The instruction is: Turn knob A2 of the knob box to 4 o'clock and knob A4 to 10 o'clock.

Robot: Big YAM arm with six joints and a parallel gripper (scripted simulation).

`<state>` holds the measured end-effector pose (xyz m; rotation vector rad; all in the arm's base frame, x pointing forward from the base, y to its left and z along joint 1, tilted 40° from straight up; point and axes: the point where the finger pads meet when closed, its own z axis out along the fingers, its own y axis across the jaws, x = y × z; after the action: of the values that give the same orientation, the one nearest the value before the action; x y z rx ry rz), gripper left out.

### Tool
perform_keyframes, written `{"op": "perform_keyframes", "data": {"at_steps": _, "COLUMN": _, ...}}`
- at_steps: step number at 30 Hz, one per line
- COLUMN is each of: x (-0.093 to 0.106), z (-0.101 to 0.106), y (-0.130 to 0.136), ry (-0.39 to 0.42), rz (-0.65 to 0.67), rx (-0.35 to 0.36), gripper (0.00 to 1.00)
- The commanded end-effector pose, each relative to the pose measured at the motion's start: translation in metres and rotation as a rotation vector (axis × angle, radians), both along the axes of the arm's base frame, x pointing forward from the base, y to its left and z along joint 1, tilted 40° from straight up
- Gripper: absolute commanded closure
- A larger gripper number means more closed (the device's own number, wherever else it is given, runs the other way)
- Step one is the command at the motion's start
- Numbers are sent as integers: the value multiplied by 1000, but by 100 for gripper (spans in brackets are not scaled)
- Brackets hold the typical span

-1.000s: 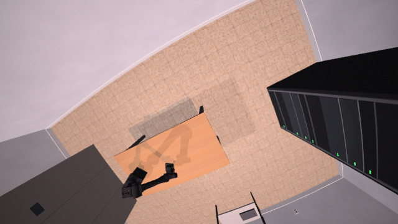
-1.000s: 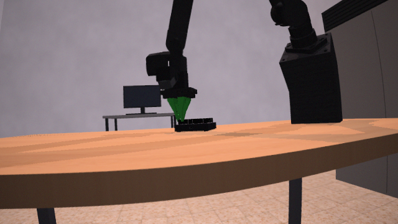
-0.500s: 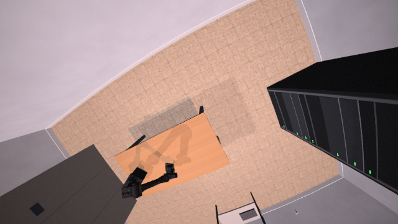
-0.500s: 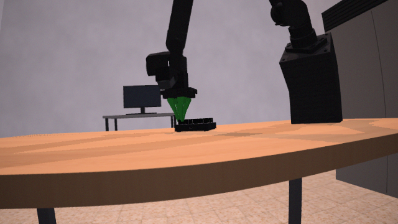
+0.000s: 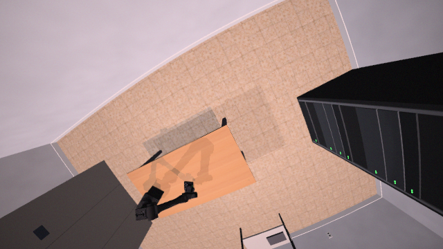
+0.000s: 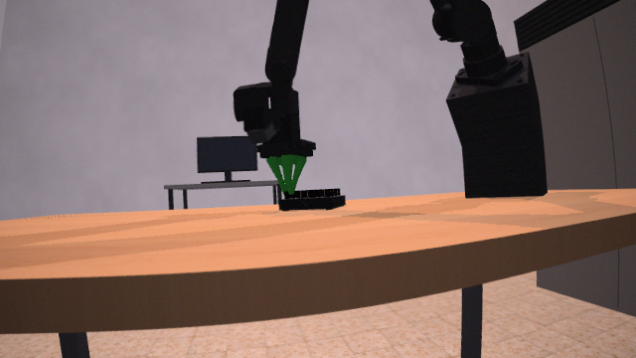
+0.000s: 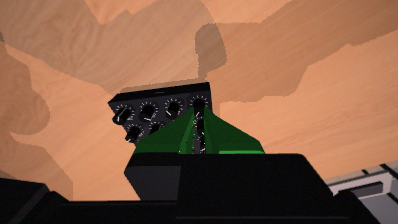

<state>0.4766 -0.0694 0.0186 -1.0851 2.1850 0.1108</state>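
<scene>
Overhead, I see one black six-joint arm (image 5: 173, 202) reaching over the orange wooden table (image 5: 221, 162), and its wrist hides the knob box from me. One black server cabinet (image 5: 381, 104) stands well apart on the tiled floor.

From the side, the flat black knob box (image 6: 318, 201) stands on the table, and my green-fingered gripper (image 6: 290, 191) points straight down onto its left end. One dark monitor (image 6: 227, 154) sits on a grey desk behind.

At the wrist, I count four knobs in the far row and two more showing in the next. The green fingers stand narrow, clamped on the small black corner knob (image 7: 200, 140) at the right end of the far row (image 7: 198, 103). I cannot read its name.
</scene>
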Motion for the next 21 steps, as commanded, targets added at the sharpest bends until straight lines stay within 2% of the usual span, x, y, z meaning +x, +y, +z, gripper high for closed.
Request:
{"op": "perform_keyframes", "data": {"at_steps": 1, "x": 9, "z": 2, "y": -1, "ry": 15, "rz": -62, "rx": 40, "gripper": 92}}
{"op": "perform_keyframes", "data": {"at_steps": 7, "x": 9, "z": 2, "y": -1, "ry": 41, "rz": -118, "rx": 81, "gripper": 92}}
{"op": "perform_keyframes", "data": {"at_steps": 21, "x": 9, "z": 2, "y": -1, "ry": 158, "rz": -369, "rx": 260, "gripper": 92}}
